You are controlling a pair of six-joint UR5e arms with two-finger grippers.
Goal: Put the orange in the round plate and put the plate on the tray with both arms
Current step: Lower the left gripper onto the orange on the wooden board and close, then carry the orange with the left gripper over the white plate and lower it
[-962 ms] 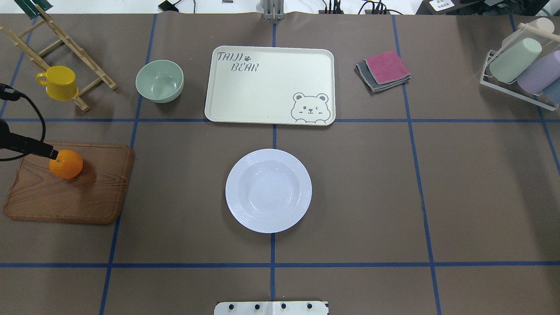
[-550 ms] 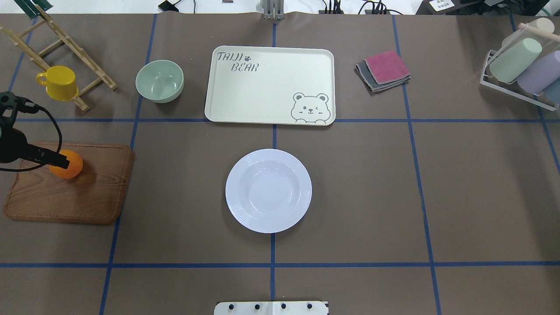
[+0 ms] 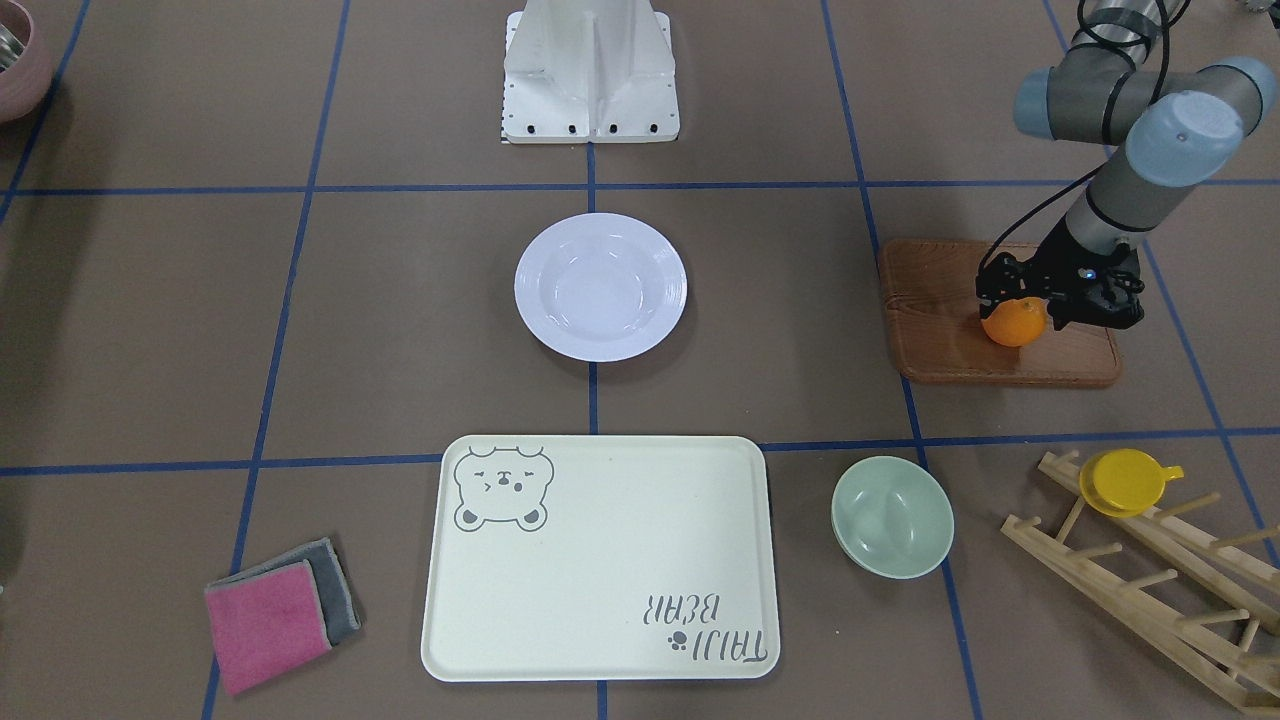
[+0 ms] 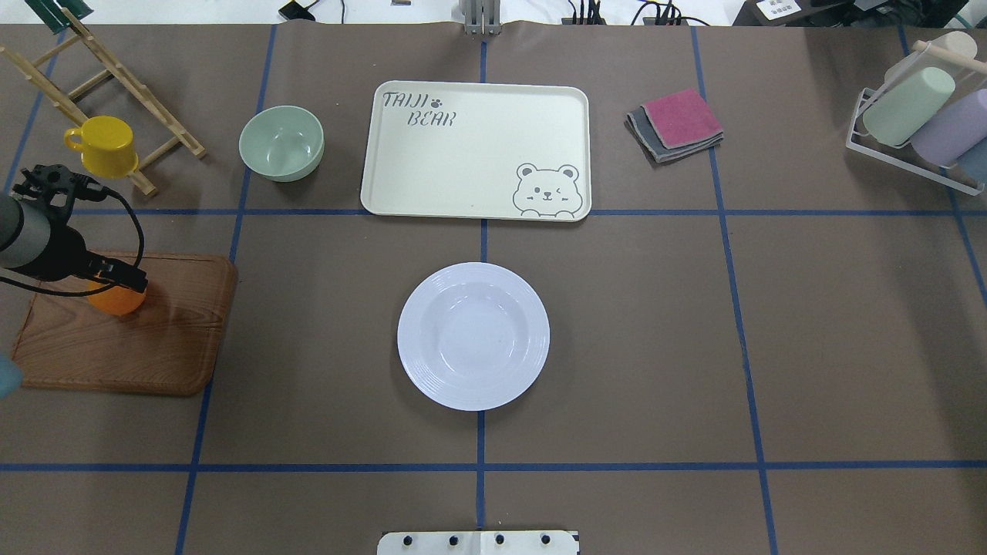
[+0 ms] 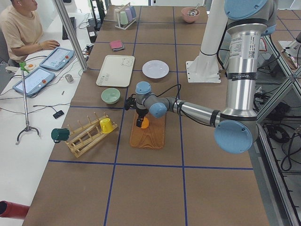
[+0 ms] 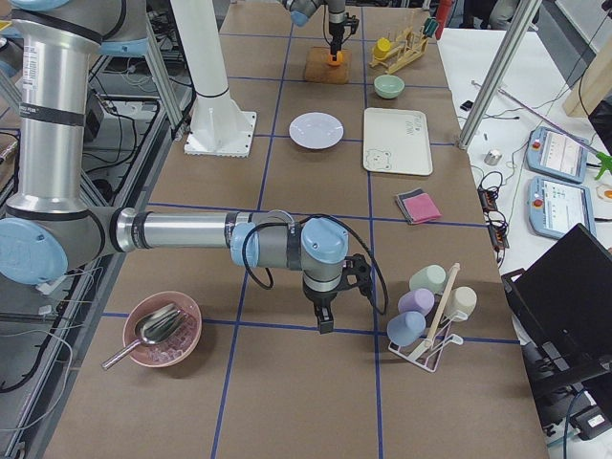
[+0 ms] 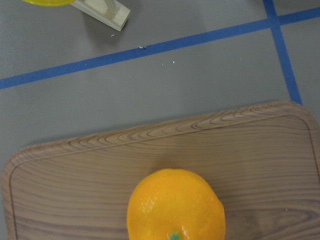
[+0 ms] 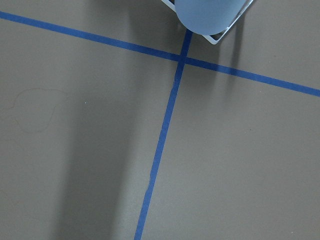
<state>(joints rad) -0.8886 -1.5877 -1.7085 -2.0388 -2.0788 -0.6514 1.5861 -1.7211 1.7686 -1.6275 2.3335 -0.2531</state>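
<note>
The orange (image 3: 1013, 325) (image 4: 116, 302) lies on the brown wooden board (image 4: 139, 347) at the table's left. My left gripper (image 3: 1018, 302) (image 4: 116, 279) hangs right over it, open, its black fingers standing at either side of the fruit's top. The left wrist view shows the orange (image 7: 175, 205) close below. The white round plate (image 4: 409, 336) sits empty at the table's middle. Beyond it lies the cream tray (image 4: 478, 146), bare. My right gripper (image 6: 325, 323) hovers high over the table's right end, seen only from the side, so I cannot tell its state.
A pale green bowl (image 4: 281, 142) stands left of the tray. A yellow cup (image 4: 104, 146) hangs on a wooden rack (image 4: 123, 77). Folded cloths (image 4: 678, 123) lie right of the tray. A cup holder (image 4: 917, 116) stands far right. A person (image 5: 19, 28) sits beside the table.
My left arm has swung further in over the board, and its gripper now covers the top of the orange. The orange, plate and tray have stayed put.
</note>
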